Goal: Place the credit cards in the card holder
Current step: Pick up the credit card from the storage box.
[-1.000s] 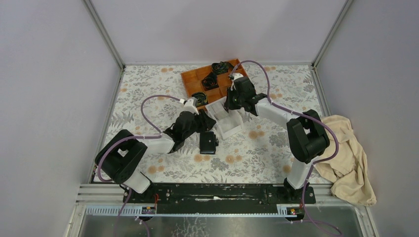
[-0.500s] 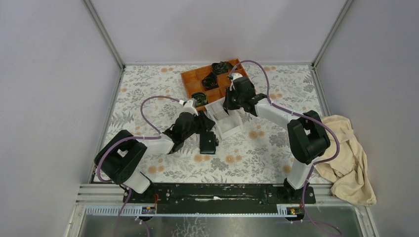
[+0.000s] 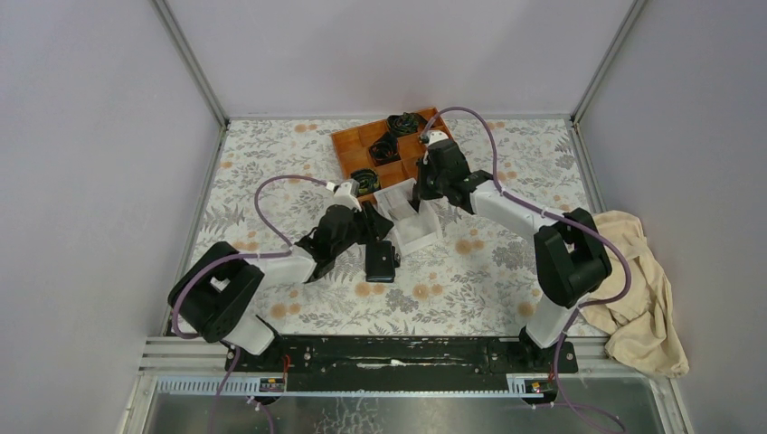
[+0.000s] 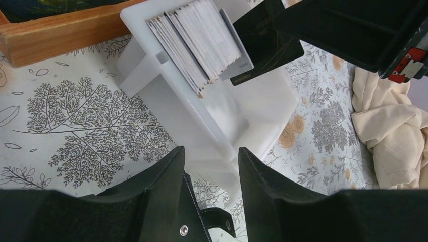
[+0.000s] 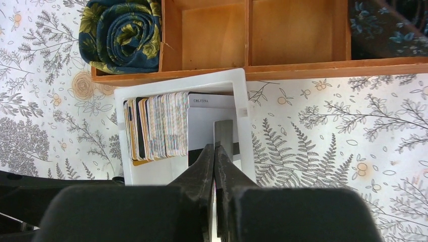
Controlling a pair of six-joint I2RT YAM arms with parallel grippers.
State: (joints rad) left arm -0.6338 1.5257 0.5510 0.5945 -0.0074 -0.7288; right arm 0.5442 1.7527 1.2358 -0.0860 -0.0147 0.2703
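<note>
Bench [image 3: 271, 181] in flowered cloth is carrying everything we are watching: the orange tray [image 3: 342, 149] at the back, the white box [image 3: 409, 240] just beside its near wall, and the black card holder [image 3: 382, 262] lying near the box on its near side, between the two arms. The credit cards [image 5: 161, 123] are standing on edge in a packed row inside the box. The right hand [image 5: 215, 149] is hanging over the box's unfilled half, clenched on one dark-faced card [image 4: 262, 43] by its upper edge; we cannot tell whether the card's lower end is clearing the box. The left hand [image 4: 209, 154] is partly open just above the holder, whose snap clasp [image 4: 184, 231] is showing low between the fingers; we cannot tell whether they are touching it.

We are judging the cards light, stiff and slick, so a pinch flat across both faces near an edge is suiting them, firm enough that the card is not swivelling. The holder is looking soft and hinged, likely to flop or slide, so we are expecting it to need pinning by a flap while a card's free edge is meeting a pocket mouth.
</note>
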